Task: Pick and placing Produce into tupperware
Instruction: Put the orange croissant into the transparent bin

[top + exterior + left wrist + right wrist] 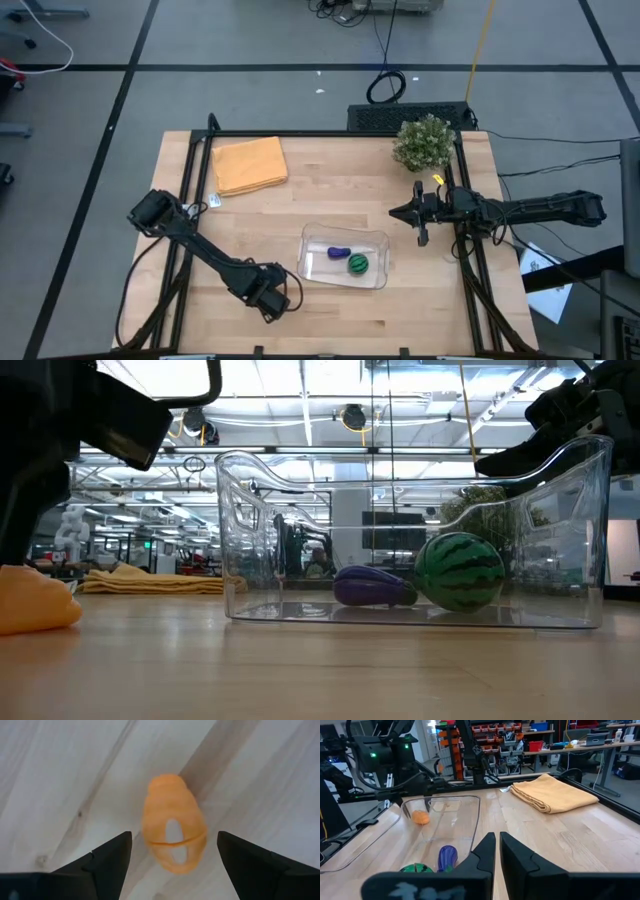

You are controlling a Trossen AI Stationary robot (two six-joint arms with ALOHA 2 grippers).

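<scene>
Left pincer (172, 857) released, fingers spread wide on either side of the orange piece (173, 832), which lies bare on the wood between them, not yet gripped. Placement reads as a pre-grasp: the jaws straddle the piece so a closing move would catch it across its width. In the high view this arm sits at the near left of the tub (344, 258), so the carry to it should be short.

Purple piece (338, 252) and striped green piece (358, 264) already lie inside the tub, just beside each other; the low view shows both resting on its floor. Judged two of three done; orange is the one left outside.

Right pincer (497, 851) clenched, holding nothing, parked well apart to the right of the tub, presumably to keep the left arm's path free.

Surface (300, 190): pale wooden planks in a dark frame. Folded yellow cloth (250, 164) at the far left, bushy plant (423, 142) at the far right corner. Room beyond: grey tiled floor with cables, shelving with bins, workbenches and ceiling lights.
</scene>
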